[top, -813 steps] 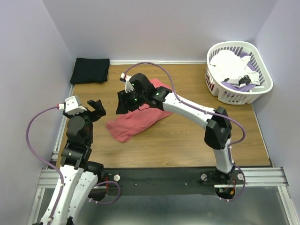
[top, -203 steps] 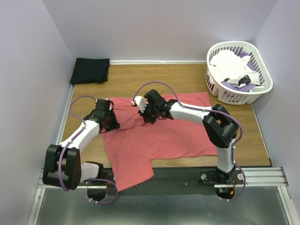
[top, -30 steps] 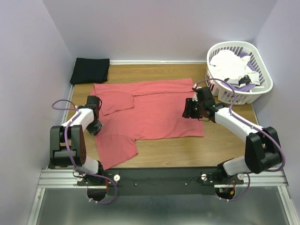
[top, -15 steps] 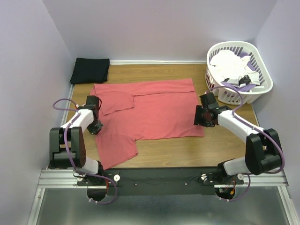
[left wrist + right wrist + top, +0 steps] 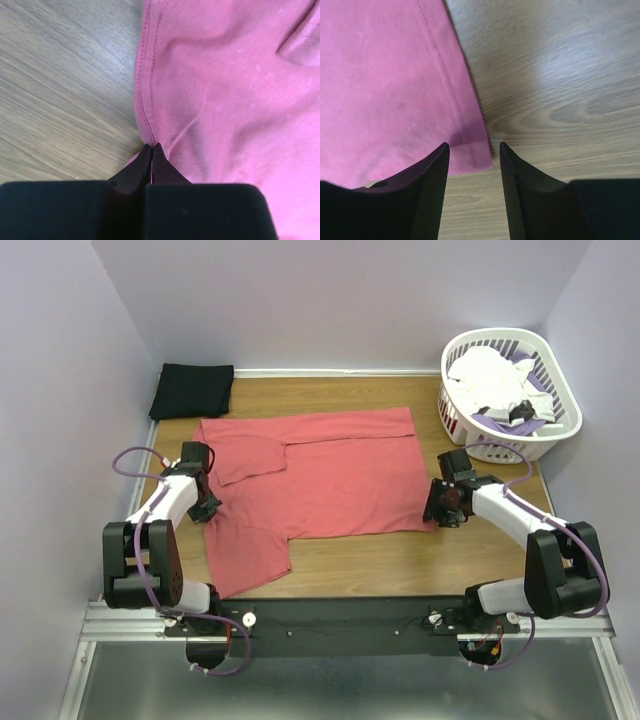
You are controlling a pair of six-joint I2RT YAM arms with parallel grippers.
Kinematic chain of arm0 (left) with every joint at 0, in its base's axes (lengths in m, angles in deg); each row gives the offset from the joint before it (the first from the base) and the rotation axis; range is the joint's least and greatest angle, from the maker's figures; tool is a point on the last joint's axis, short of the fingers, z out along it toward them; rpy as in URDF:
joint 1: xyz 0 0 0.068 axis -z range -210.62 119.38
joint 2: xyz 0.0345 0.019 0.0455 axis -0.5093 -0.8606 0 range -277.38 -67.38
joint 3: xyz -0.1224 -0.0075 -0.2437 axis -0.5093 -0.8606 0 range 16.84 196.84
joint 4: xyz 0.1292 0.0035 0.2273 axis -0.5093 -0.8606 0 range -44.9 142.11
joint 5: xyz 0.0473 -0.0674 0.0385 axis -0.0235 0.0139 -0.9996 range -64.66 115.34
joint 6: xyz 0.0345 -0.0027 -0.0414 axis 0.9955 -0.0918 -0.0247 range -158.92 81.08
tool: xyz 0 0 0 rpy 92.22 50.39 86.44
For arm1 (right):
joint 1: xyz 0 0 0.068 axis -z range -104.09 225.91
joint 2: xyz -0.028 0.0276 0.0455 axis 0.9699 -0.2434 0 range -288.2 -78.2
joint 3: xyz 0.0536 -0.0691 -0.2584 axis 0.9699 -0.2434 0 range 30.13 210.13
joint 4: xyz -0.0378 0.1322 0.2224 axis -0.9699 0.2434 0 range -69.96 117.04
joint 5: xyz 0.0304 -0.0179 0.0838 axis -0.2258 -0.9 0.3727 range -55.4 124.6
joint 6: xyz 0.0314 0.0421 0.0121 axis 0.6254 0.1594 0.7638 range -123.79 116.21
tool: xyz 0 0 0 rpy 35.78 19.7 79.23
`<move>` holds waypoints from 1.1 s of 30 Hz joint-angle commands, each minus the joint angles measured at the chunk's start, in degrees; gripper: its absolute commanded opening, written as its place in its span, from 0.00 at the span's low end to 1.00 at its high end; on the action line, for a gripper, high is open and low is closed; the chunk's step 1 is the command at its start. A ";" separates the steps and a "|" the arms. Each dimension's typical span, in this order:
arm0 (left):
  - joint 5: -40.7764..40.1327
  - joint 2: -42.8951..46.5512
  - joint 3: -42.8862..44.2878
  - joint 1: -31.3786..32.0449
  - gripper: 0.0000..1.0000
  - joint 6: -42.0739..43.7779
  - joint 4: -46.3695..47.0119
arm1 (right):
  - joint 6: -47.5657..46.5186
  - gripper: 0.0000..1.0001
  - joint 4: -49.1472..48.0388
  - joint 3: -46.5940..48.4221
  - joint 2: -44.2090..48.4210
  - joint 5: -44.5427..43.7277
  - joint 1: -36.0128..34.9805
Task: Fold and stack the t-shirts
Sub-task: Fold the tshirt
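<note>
The coral-red t-shirt (image 5: 330, 475) lies spread flat across the table, one sleeve reaching toward the near left. My left gripper (image 5: 208, 508) sits at the shirt's left edge. In the left wrist view it (image 5: 151, 146) is shut, pinching the stitched hem of the coral-red t-shirt (image 5: 225, 100). My right gripper (image 5: 436, 515) hovers low over the shirt's near right corner. In the right wrist view it (image 5: 473, 146) is open, and that corner (image 5: 470, 150) lies between its fingers. The black t-shirt (image 5: 192, 390) rests folded at the back left corner.
A white slatted basket (image 5: 455, 415) with white and purple laundry stands at the back right. Purple walls close in the table on three sides. Bare wood (image 5: 380, 560) shows along the near edge and right of the shirt.
My right gripper has moved rightward from the middle of the table, down to the shirt's near right corner. The left gripper has come down, and the shirt has gone from crumpled to spread flat.
</note>
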 commanded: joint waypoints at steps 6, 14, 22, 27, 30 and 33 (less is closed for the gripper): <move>0.78 2.41 -0.23 -0.60 0.00 1.19 -0.51 | 2.93 0.49 1.43 -2.30 0.50 3.68 0.30; 0.60 3.38 0.03 -0.86 0.00 1.71 -1.57 | 3.29 0.42 2.31 -2.21 -0.64 3.68 0.30; 1.13 3.12 0.91 -1.21 0.00 2.42 -2.71 | 2.41 0.03 4.06 -0.81 0.32 1.76 0.56; 1.22 3.64 3.19 -1.21 0.00 2.95 -4.46 | 0.04 0.01 7.05 2.00 0.85 -0.98 0.91; 0.87 4.26 3.81 -1.21 0.00 3.21 -5.43 | -0.93 0.01 7.84 3.58 0.76 -0.63 1.00; 1.56 4.87 3.81 -1.30 0.00 3.56 -6.05 | -1.98 0.01 8.63 6.21 -0.03 0.34 1.09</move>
